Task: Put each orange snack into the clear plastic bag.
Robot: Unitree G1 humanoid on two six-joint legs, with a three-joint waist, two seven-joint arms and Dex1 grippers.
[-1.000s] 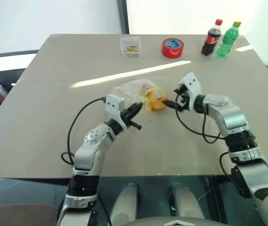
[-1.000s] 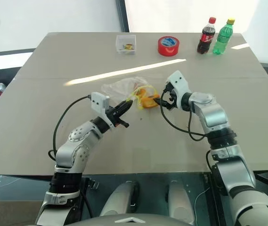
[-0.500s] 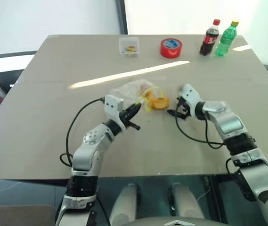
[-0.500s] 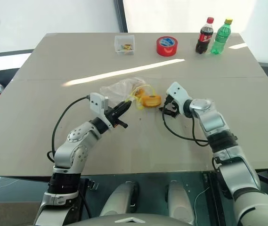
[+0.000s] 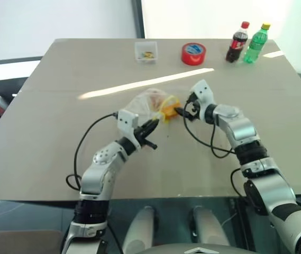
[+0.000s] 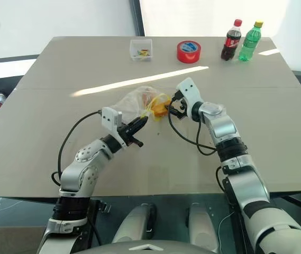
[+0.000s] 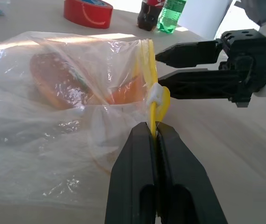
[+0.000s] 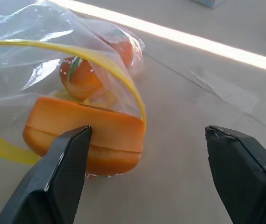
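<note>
The clear plastic bag (image 5: pixel 146 101) lies crumpled at the middle of the table, its yellow strip (image 7: pixel 147 70) toward my right arm. My left gripper (image 7: pixel 154 133) is shut on that strip and holds the bag's edge up. One orange snack (image 8: pixel 83 133) lies at the bag's mouth under the loop of the strip, its near end sticking out. Two more orange pieces (image 8: pixel 79 77) show through the film deeper inside. My right gripper (image 5: pixel 182 112) is open just in front of the snack, one finger (image 8: pixel 58 184) pressing against it.
Along the beige table's (image 5: pixel 55 132) far edge stand a small clear box (image 5: pixel 146 51), a red tape roll (image 5: pixel 193 53), a cola bottle (image 5: pixel 237 41) and a green bottle (image 5: pixel 257 42). Cables hang from both wrists.
My right gripper drew back, then came forward again to the bag's mouth. The orange snack now sits closer in under the yellow strip. The left gripper kept still.
</note>
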